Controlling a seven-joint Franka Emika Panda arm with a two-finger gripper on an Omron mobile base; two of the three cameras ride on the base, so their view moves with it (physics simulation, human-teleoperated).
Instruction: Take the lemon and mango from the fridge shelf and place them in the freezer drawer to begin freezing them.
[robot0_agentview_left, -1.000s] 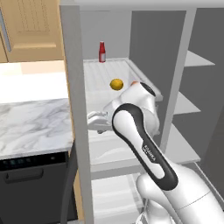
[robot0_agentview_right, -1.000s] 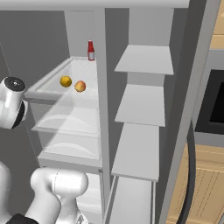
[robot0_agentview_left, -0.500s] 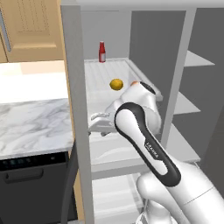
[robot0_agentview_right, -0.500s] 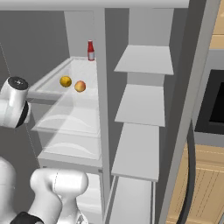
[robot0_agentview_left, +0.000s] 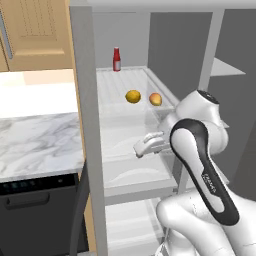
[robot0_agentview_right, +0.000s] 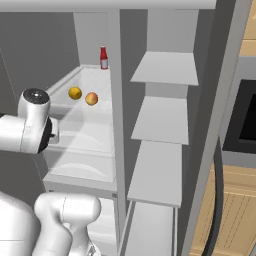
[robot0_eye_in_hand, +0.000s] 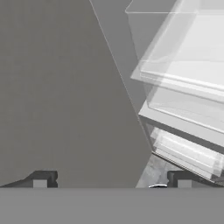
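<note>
lemon (robot0_agentview_left: 132, 96) beyond open pincer (robot0_agentview_left: 145, 146)

A red bottle (robot0_agentview_left: 116, 59) stands upright at the far end of the fridge compartment, near its left wall. Clear curved-front bins (robot0_eye_in_hand: 183, 74) sit stacked lower in that compartment. To the right, past a grey divider, three smooth grey shelves (robot0_agentview_right: 163, 119) are stacked. Left of the fridge lies a marble counter (robot0_agentview_left: 37, 142) over a dark dishwasher (robot0_agentview_left: 35, 215), with a wooden cabinet (robot0_agentview_left: 37, 32) above.
</note>
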